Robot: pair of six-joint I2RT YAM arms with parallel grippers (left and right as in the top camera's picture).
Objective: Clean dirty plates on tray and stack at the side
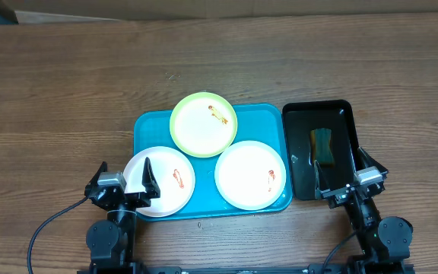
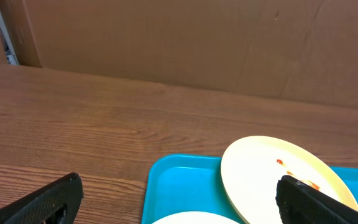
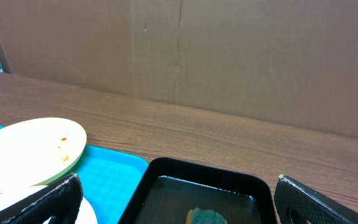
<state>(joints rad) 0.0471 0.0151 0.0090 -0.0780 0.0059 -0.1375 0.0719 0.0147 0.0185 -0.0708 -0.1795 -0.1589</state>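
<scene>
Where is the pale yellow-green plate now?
Overhead, the pale yellow-green round plate sits over the far rim of the turquoise plastic tray, behind the left white plate and the right white plate.

The left black two-finger gripper (image 1: 125,181) sits low at the near left, jaws spread wide, its dark fingers (image 2: 51,199) splayed outward and pointing toward the far side. The right black two-finger gripper (image 1: 345,173) mirrors it at the near right, jaws equally wide. A silver-grey wrist block (image 1: 111,180) sits behind each gripper. The left black jointed arm (image 1: 109,237) and the right black jointed arm (image 1: 385,232) are folded back compactly behind them
</scene>
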